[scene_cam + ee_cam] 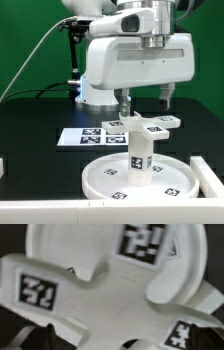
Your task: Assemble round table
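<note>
The large round disc (105, 183) lies flat on the black table in front. The short cylinder leg (139, 152) stands upright at its centre. The cross-shaped foot (146, 126) rests level on top of the leg. My gripper (145, 104) hangs straight above the foot, its fingers (122, 101) spread wide and just over the foot's arms, holding nothing. In the wrist view the foot (100, 286) fills the picture with its tags, and the gripper (122, 335) shows as dark fingertips (42, 337) at either side of it. The leg is hidden under the foot there.
The marker board (84, 136) lies on the table behind the disc, towards the exterior view's left. White fixtures stand at the right (206, 174) and left (3, 168) table edges. A white strip (60, 212) runs along the front.
</note>
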You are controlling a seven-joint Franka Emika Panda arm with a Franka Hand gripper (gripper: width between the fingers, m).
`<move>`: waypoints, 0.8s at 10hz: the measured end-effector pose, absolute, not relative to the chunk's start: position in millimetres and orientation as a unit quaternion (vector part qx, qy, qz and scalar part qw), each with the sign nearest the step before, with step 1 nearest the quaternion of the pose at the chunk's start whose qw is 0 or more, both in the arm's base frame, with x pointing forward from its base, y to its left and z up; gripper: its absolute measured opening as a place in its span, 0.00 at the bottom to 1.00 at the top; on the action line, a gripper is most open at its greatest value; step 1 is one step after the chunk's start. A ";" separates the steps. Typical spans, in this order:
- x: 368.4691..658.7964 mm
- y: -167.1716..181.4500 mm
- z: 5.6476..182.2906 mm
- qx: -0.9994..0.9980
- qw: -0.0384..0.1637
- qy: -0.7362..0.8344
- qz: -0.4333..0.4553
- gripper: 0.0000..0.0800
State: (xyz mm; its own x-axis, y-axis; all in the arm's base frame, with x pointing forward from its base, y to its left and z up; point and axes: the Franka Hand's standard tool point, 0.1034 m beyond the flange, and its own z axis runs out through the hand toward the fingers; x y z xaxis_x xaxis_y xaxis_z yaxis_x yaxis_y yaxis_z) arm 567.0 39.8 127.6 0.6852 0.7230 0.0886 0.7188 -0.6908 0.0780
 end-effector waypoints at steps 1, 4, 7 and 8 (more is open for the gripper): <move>567.9 38.6 125.2 0.888 0.025 0.457 0.051 0.81; 567.0 36.5 123.0 0.852 0.033 0.520 0.045 0.81; 560.9 38.5 120.6 0.868 0.022 0.495 0.028 0.81; 559.9 36.8 119.3 0.870 0.017 0.492 0.019 0.81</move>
State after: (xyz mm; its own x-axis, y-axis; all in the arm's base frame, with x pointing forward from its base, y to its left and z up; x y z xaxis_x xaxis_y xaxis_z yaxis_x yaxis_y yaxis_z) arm 559.9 36.8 119.3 0.5141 0.8575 0.0168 0.8562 -0.5143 0.0489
